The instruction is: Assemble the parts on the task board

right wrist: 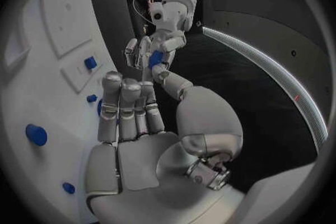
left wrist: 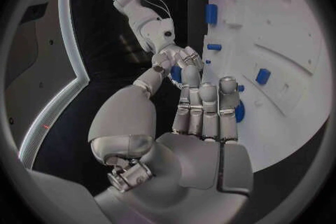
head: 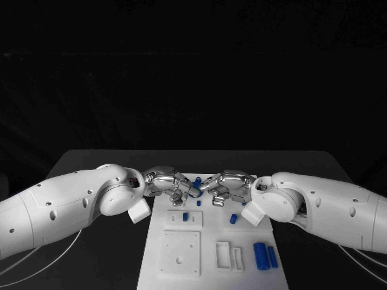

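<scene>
No text, label, brand, number or sign can be read anywhere

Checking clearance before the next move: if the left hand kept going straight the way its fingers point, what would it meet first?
Probably the right hand. The left hand points across the task board toward it, and a small blue part sits between their fingertips; which hand holds that part is unclear.
</scene>
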